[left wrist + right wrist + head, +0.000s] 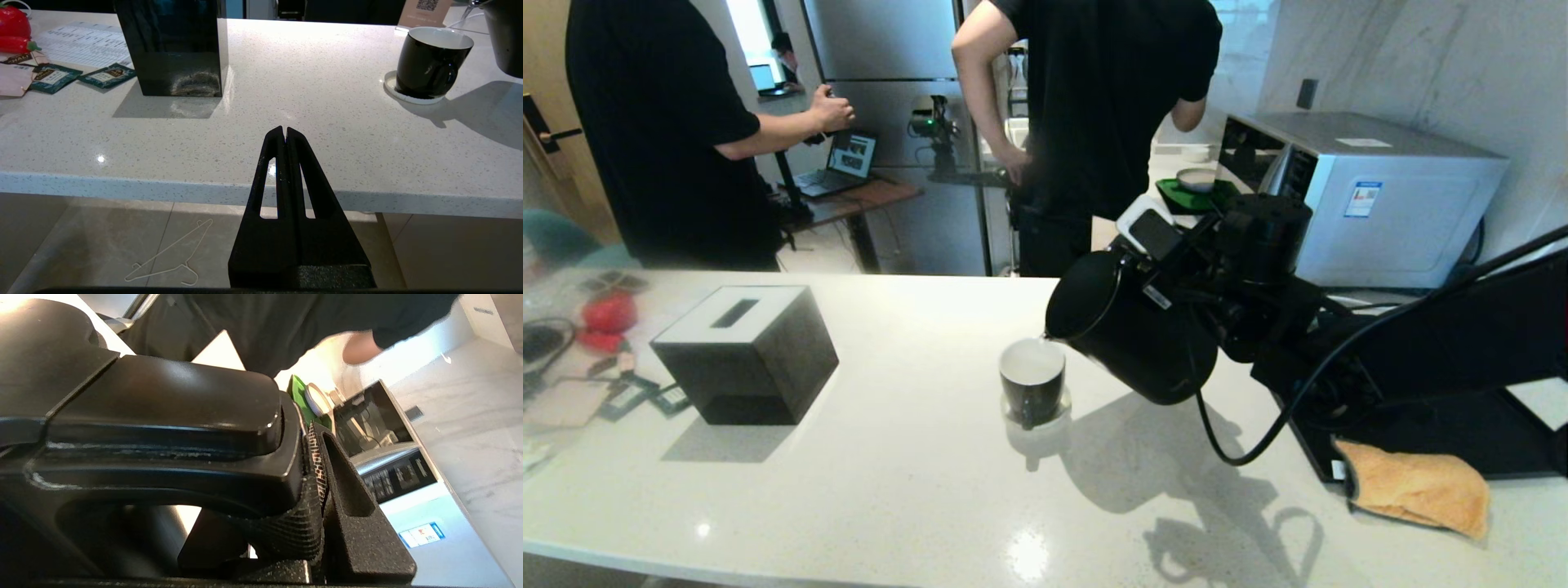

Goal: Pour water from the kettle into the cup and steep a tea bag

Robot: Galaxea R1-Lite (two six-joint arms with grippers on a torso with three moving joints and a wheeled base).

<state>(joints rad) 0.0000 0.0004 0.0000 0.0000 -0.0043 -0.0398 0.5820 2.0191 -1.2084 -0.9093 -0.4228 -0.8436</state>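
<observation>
The black kettle [1131,327] hangs tilted over the white counter [898,490], its spout at the rim of the cup [1032,382]. The cup is a black mug with a white inside, standing on a small white coaster. My right gripper [1172,261] is shut on the kettle's handle [163,416], which fills the right wrist view; one finger [351,477] presses against its side. My left gripper [284,130] is shut and empty, parked before the counter's front edge, with the cup [429,61] and the kettle [506,36] far off to its right. Tea bags in teal packets lie on the left.
A black tissue box [743,351] stands left of the cup, with teal packets [53,75] and a red object [605,314] beyond it. My right arm's cable [1233,449], an orange cloth [1417,486] and a microwave [1364,196] are on the right. Two people stand behind the counter.
</observation>
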